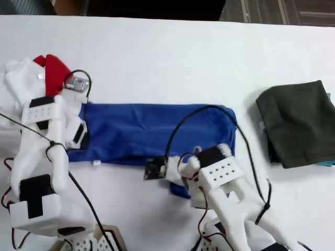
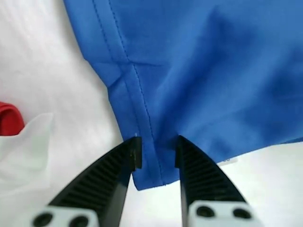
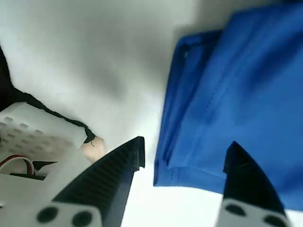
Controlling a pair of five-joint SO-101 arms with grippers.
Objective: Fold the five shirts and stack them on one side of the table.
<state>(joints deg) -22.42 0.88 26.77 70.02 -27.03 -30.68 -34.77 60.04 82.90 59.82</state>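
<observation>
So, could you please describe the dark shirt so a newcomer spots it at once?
On the white table, look past the long blue shirt to the high view's right edge. There lies the dark green shirt, the only dark one, folded into a compact square.

You are working at a robotics test bench, in what looks like a lab or an office room. A white sheet covers the table. 2 white plastic arms, the left arm and the right arm, sit at its near edge, with a bare circuit board, a loose black cable and thin red wires on show. Beyond the table's far edge you see grey striped carpet tiles, the sort laid in offices.
</observation>
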